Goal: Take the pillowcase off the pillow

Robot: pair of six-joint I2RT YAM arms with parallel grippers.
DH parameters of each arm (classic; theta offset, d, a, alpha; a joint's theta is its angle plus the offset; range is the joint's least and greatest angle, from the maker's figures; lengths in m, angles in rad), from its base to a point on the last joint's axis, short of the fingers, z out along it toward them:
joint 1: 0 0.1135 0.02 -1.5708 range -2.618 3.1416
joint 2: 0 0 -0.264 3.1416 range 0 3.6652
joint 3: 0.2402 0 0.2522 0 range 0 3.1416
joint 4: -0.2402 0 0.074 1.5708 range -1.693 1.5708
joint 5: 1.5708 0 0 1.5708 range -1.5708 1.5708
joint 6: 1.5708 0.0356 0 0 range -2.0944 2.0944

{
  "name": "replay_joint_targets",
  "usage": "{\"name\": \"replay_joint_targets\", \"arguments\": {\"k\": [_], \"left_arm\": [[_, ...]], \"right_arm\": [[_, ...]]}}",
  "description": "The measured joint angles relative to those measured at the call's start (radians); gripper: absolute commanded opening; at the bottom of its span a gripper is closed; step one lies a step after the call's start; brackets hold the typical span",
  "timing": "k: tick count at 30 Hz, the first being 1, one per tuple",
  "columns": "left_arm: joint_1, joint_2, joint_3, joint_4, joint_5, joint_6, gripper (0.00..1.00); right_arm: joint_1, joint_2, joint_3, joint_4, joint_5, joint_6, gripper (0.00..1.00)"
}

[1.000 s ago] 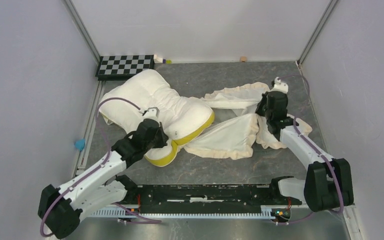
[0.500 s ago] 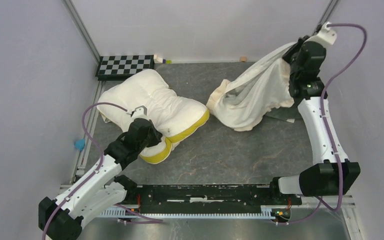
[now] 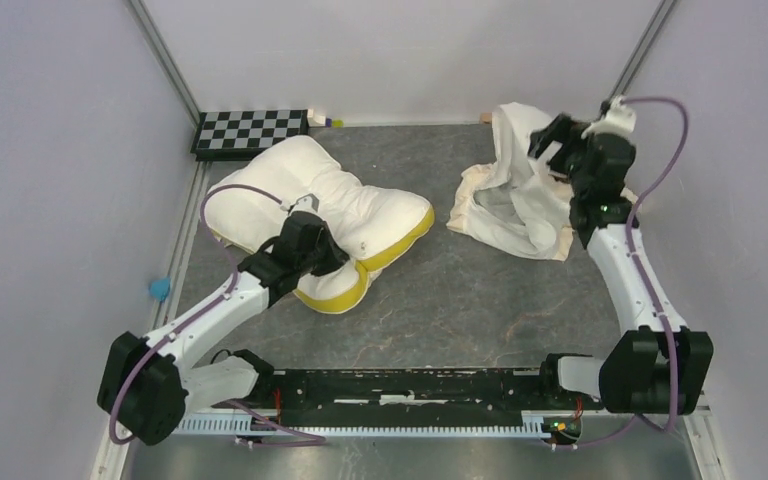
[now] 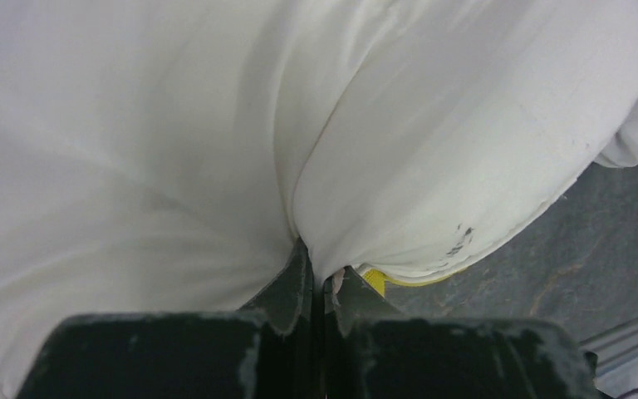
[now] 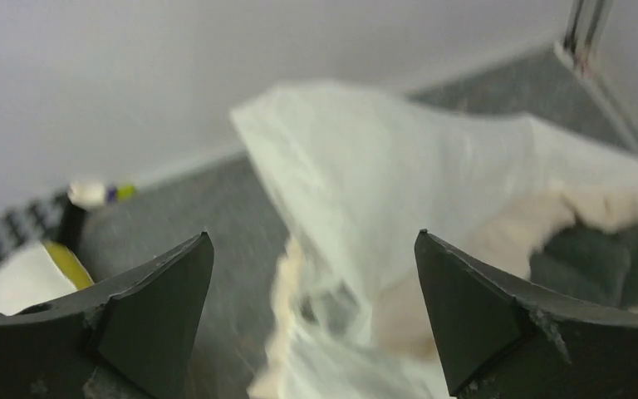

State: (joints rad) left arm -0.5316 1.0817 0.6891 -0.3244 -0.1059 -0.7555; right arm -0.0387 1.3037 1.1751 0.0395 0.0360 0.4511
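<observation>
The pillow, plump and cream with a yellow band, lies bare at the left of the table. My left gripper is shut on a pinch of its fabric near the yellow edge. In the left wrist view the jaws are closed tight on a fold of the pillow. The pillowcase is a crumpled cream heap at the back right, apart from the pillow. My right gripper hangs just above it, open. In the right wrist view the pillowcase is blurred below the gripper, and nothing is between the jaws.
A checkerboard lies at the back left. A small white and green item and a tan block sit by the back wall. A blue object is outside the left rail. Walls close in on both sides.
My right gripper lifted the pillowcase high toward the back right, clear of the pillow, then opened, and the cloth dropped into a heap. My left arm shifted the pillow slightly.
</observation>
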Motion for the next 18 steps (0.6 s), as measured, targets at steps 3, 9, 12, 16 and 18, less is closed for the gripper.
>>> {"name": "replay_joint_targets", "arguments": {"k": [3,9,12,16,18], "left_arm": [[0.0,0.086,0.04,0.062,0.061,0.002,0.43],[0.0,0.311,0.256,0.188,0.208,0.068,1.0],[-0.001,0.289,0.272,0.255,0.209,0.133,1.0],[-0.005,0.161,0.205,0.3,0.167,0.224,1.0],[-0.006,0.066,0.155,0.311,0.124,0.274,1.0]], "right_arm": [[0.002,-0.107,-0.267,0.045,-0.04,-0.041,0.98],[0.002,-0.433,-0.69,0.27,-0.028,-0.2,0.98],[0.001,-0.556,-0.813,0.371,-0.008,-0.25,0.98],[0.001,-0.612,-0.944,0.508,0.008,-0.254,0.98],[0.002,-0.631,-1.044,0.587,0.016,-0.253,0.98]]}}
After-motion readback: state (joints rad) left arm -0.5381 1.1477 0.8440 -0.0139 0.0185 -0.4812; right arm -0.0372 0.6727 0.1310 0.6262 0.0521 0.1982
